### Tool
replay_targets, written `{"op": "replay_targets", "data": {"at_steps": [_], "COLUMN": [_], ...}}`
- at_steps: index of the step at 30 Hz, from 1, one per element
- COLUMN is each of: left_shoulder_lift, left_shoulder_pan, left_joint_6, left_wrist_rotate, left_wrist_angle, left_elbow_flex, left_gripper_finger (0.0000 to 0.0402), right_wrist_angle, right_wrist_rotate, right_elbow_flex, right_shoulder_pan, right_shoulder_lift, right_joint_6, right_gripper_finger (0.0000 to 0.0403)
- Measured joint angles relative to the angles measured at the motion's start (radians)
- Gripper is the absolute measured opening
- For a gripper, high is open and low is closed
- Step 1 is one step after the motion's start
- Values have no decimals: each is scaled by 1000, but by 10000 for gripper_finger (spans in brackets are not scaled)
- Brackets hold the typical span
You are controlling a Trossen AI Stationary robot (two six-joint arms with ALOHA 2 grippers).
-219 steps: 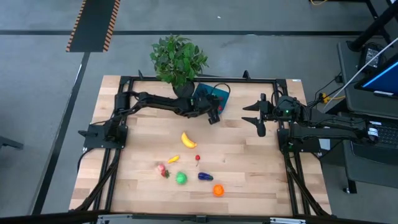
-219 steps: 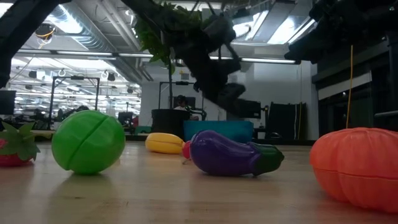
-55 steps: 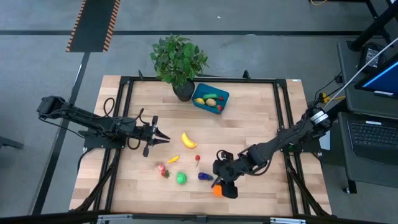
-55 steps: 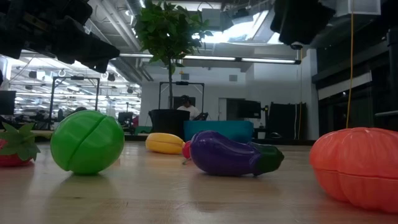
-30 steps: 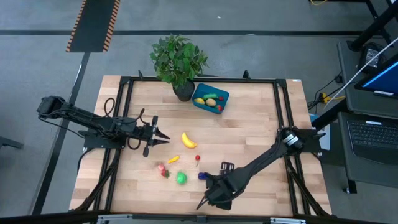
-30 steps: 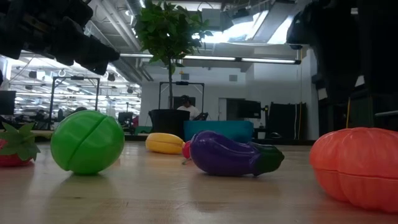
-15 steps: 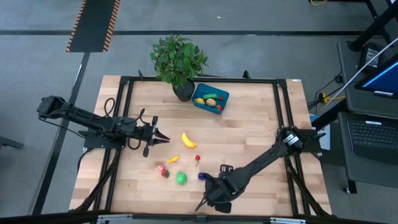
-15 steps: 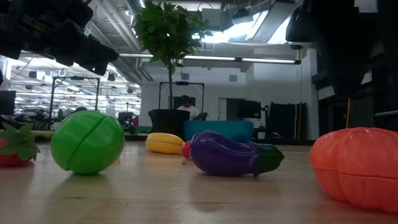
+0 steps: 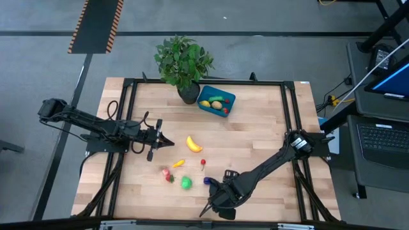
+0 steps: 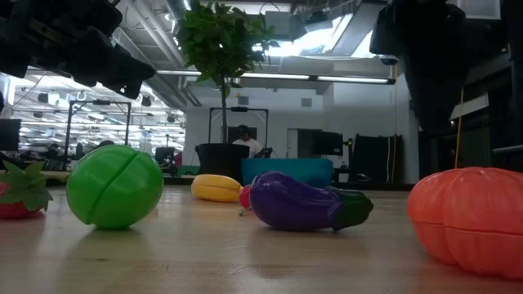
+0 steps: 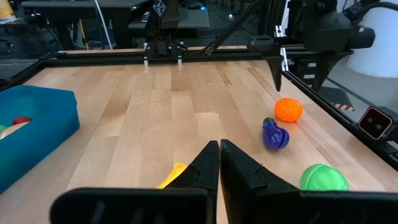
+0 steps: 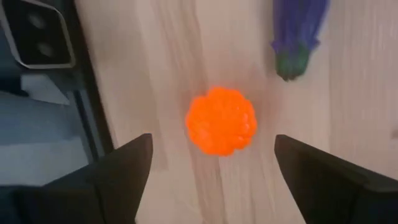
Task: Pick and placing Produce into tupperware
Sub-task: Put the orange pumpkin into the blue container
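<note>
High view: your right gripper hangs over the table's near edge, hiding the orange piece; the tupperware sits well apart at the far edge beside the plant, already holding several pieces. Your left gripper waits near the banana, whose long axis runs diagonally.

Low view: the orange piece rests on the table, not yet lifted.

Left wrist view: your left fingers are pressed together, empty.

Right wrist view: your right fingers stand wide either side of the orange piece, apart from it. It is round, with no long axis; the eggplant lies beside it. Judged step: pre-grasp. Next, descend and close.
</note>
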Motion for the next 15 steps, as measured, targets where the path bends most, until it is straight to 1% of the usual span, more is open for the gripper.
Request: {"op": "replay_targets", "data": {"at_steps": [6,15], "left_shoulder_lift": [0,0], "left_shoulder_pan": [0,0], "left_joint_6": [-1,-3], "left_wrist_rotate": [0,0], "left_wrist_angle": [0,0], "left_elbow_flex": [0,0], "left_gripper_finger": [2,25], "right_wrist_angle": [83,85], "right_wrist_rotate": [0,2], "right_elbow_flex": [0,-11], "right_shoulder_pan": [0,0], "right_shoulder_lift": [0,-1], "right_joint_6": [4,16], "right_gripper_finger": [339,339]}}
